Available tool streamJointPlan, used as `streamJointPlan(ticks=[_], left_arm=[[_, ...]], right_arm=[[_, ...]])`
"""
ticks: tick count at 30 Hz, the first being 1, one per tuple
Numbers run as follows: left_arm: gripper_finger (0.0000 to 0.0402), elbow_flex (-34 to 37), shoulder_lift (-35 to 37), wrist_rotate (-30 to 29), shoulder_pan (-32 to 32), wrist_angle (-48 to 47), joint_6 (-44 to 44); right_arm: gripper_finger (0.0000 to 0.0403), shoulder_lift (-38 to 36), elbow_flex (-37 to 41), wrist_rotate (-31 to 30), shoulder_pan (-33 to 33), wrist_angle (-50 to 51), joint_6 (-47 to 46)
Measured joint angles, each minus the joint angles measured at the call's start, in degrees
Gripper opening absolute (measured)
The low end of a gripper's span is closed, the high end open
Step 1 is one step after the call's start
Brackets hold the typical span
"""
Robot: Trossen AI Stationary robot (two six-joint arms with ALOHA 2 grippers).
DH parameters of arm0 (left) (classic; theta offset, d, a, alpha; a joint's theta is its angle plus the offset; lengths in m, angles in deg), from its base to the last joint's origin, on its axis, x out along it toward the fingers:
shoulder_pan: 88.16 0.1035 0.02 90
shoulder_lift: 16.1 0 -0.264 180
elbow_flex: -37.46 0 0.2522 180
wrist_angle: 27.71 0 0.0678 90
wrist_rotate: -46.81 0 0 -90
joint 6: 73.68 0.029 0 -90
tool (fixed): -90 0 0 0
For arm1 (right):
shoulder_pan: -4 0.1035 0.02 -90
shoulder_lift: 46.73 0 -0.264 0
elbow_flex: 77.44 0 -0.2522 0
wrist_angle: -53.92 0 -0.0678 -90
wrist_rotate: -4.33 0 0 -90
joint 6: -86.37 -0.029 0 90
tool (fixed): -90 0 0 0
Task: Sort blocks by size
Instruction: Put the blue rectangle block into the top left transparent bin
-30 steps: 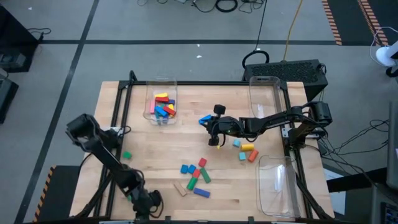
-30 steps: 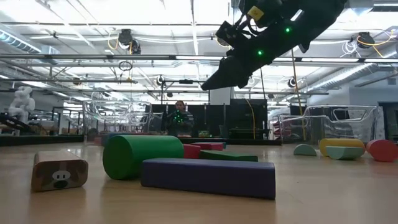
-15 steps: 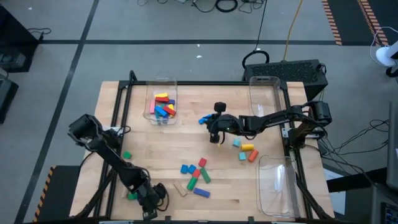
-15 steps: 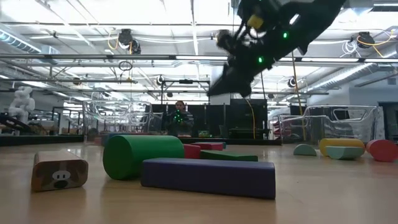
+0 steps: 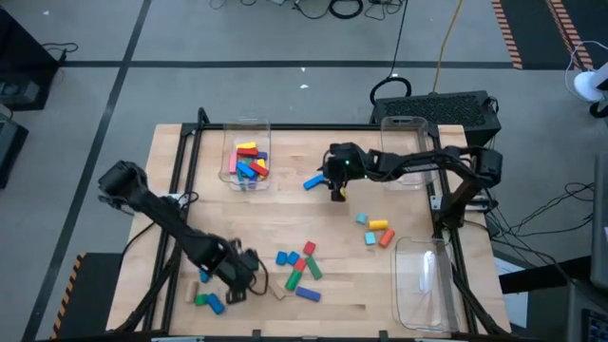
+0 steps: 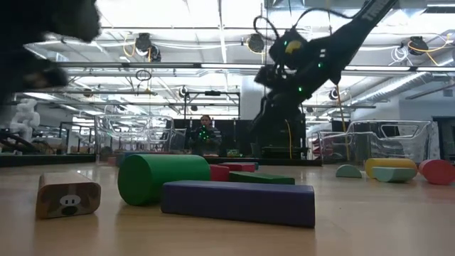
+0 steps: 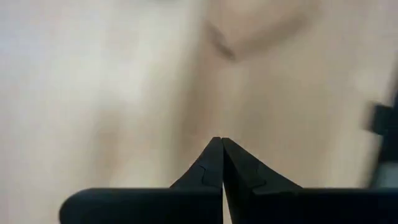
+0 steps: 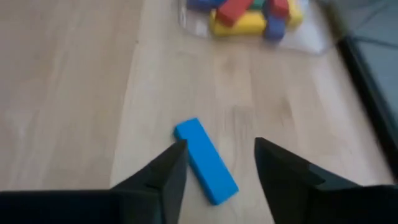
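Hovering with parted fingers, the right gripper (image 8: 214, 165) straddles a flat light-blue wooden bar (image 8: 205, 161) at the table's twelve o'clock, light, rigid and smooth, best pinched across its narrow sides.

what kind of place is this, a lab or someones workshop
Most likely a robotics lab or test hall. Two arms are mounted at a wooden table with toy blocks and clear bins; cables run over a taped concrete floor, and the low view shows a high open ceiling with ducts and more rigs behind.
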State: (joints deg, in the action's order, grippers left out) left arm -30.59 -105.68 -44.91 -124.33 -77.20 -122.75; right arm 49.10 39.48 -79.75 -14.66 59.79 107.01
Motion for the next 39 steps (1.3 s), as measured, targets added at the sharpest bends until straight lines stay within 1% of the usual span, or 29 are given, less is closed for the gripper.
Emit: streamJointPlan(ticks=[3,6,11,13,15,19,23,25,27,29,33,34,37,39], left_arm=[[0.0006,-0.04,4.31,-8.92,2.34,-4.23,5.04],[0.0013,-0.04,8.06,-17.36,4.96,-5.72,10.13],[0.0028,-0.04,11.93,-31.05,9.82,-5.60,16.74],[0.0043,-0.04,12.67,-33.48,11.97,-5.65,18.87],[0.0065,-0.04,12.94,-33.72,14.11,-5.61,21.14],[0.0124,-0.04,12.91,-33.59,17.72,-5.68,24.75],[0.0169,-0.04,12.91,-33.54,21.01,-5.23,29.28],[0.0177,-0.04,12.91,-33.73,22.48,-5.05,31.38],[0.0179,-0.04,12.91,-34.18,23.84,-4.25,33.08],[0.0179,-0.02,12.91,-34.18,24.92,-2.28,35.47],[0.0179,-0.02,12.91,-33.67,26.32,2.54,41.26],[0.0179,-0.02,12.91,-33.41,26.62,3.54,42.66],[0.0180,-0.02,12.89,-33.09,27.68,6.06,45.35],[0.0180,-0.02,12.89,-33.07,28.76,7.72,46.86]], right_arm=[[0.0210,2.23,0.01,1.86,-1.16,0.26,0.98],[0.0229,5.37,-1.14,2.09,-1.85,0.31,1.40],[0.0235,10.68,-5.78,2.11,-2.61,1.89,1.29],[0.0235,12.67,-8.03,2.11,-2.86,3.09,1.47],[0.0235,14.06,-9.80,2.56,-3.17,6.36,1.82],[0.0235,16.68,-12.97,4.67,-3.55,12.22,3.99],[0.0229,17.55,-13.62,5.06,-3.56,13.52,4.48],[0.0212,17.57,-13.60,5.13,-3.52,13.62,4.38],[0.0184,17.28,-13.49,5.18,-3.41,13.59,3.69],[0.0145,17.18,-13.46,5.19,-3.36,13.37,2.50],[0.0050,17.16,-13.40,5.39,-3.28,12.95,1.00],[0.0033,17.16,-13.40,5.37,-3.30,12.90,0.61],[0.0032,17.16,-13.39,4.83,-3.09,12.39,-2.04],[0.0032,17.16,-13.35,3.30,-2.52,11.75,-3.69]])
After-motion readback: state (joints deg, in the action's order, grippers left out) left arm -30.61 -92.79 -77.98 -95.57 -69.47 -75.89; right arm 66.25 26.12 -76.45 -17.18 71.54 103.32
